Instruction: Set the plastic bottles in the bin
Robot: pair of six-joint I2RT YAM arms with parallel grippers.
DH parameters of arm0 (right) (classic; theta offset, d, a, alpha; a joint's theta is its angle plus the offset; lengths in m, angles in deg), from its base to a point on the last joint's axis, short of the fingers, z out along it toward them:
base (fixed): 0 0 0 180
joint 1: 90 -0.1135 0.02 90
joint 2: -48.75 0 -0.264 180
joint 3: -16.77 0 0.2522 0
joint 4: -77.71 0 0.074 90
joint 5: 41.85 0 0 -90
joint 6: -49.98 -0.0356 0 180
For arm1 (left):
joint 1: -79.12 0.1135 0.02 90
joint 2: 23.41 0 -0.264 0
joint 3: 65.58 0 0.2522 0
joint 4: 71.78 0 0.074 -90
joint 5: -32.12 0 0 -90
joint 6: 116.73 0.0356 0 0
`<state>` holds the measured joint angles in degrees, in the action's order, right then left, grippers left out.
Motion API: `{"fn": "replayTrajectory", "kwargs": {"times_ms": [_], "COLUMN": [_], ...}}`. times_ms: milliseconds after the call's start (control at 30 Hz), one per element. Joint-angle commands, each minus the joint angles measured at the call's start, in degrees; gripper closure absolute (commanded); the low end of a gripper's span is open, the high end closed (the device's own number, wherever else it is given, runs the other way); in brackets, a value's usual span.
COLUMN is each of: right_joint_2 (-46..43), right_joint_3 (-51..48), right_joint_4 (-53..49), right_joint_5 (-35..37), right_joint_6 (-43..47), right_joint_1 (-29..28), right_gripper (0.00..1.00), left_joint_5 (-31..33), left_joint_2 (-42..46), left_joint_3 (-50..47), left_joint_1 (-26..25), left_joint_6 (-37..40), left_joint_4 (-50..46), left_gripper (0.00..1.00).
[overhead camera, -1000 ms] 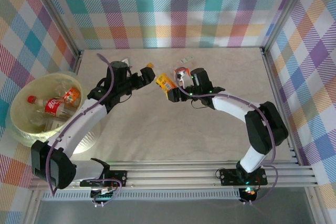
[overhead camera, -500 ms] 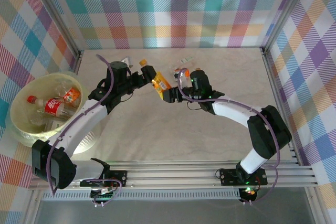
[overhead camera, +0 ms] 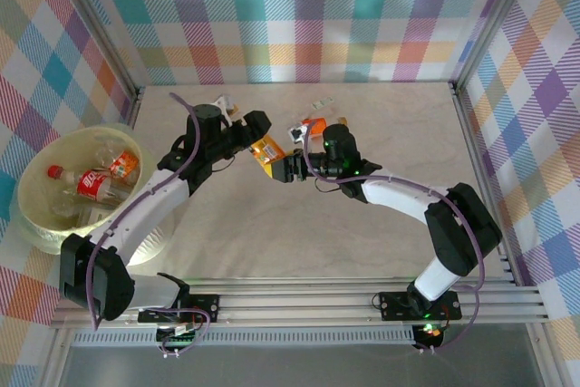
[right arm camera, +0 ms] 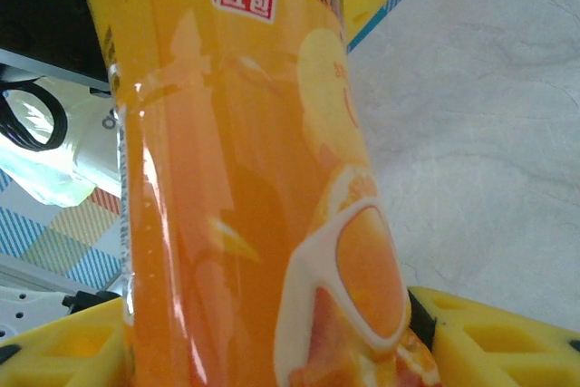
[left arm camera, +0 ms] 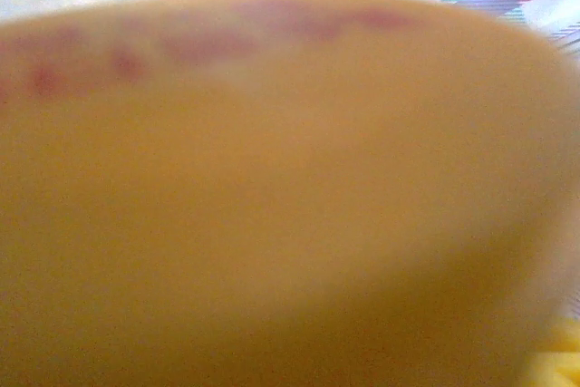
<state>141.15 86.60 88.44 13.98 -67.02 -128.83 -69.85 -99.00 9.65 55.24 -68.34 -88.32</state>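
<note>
An orange-labelled plastic bottle [overhead camera: 269, 151] hangs above the table's middle between both grippers. My right gripper [overhead camera: 285, 168] is shut on its lower end. In the right wrist view the bottle [right arm camera: 245, 178] stands between the yellow fingers [right arm camera: 494, 337]. My left gripper [overhead camera: 256, 130] is around the bottle's upper end, and an orange blur of the bottle [left arm camera: 272, 188] covers the left wrist view, so I cannot tell how its jaws stand. The pale yellow bin [overhead camera: 36, 224] sits at the far left. A red-labelled bottle [overhead camera: 91, 185] and an orange-labelled one [overhead camera: 125, 165] lie inside it.
An orange-and-white bottle [overhead camera: 313, 126] lies on the table just behind my right gripper. A white camera mount [overhead camera: 222, 106] sits behind my left wrist. Small scraps [overhead camera: 319, 101] lie near the back wall. Checked walls enclose the table on three sides.
My right gripper carried the orange bottle leftward. The left gripper came up around the bottle's upper end and its jaws narrowed.
</note>
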Motion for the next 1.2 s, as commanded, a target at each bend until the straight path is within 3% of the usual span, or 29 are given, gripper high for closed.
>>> {"fn": "replayTrajectory", "kwargs": {"times_ms": [0, 200, 367, 533, 567, 767, 1167], "right_joint_2": [0.0, 0.0, -1.8, -4.3, -5.0, -9.2, -11.0], "right_joint_3": [0.4, 1.1, 1.1, 3.9, 4.0, 3.9, 3.0], "right_joint_4": [4.7, 2.1, -2.6, -14.9, -16.5, -20.2, -19.4], "right_joint_5": [-3.3, -2.1, 0.7, 3.9, 4.9, 9.8, 20.8], "right_joint_6": [-0.1, 2.1, 6.6, 16.9, 18.6, 23.9, 24.0], "right_joint_1": [-0.7, -0.6, -0.7, -0.7, -0.7, -0.7, -0.7], "right_gripper": [0.51, 0.38, 0.19, 0.06, 0.00, 0.00, 0.00], "left_joint_5": [-1.7, 1.7, 7.2, 12.4, 13.5, 21.5, 32.6], "left_joint_2": [0.1, 2.4, 5.8, 9.9, 10.4, 14.4, 21.6], "left_joint_3": [-1.3, -3.1, -4.4, -2.9, -1.8, 4.4, 16.6], "left_joint_1": [-0.3, -0.4, -0.4, -0.1, -0.1, 0.1, 0.2], "left_joint_6": [0.3, 0.9, 2.4, 5.5, 6.5, 12.3, 22.5], "left_joint_4": [2.6, 2.9, 1.8, -4.1, -6.4, -19.1, -33.5], "left_gripper": [0.33, 0.43, 0.46, 0.46, 0.46, 0.47, 0.47]}}
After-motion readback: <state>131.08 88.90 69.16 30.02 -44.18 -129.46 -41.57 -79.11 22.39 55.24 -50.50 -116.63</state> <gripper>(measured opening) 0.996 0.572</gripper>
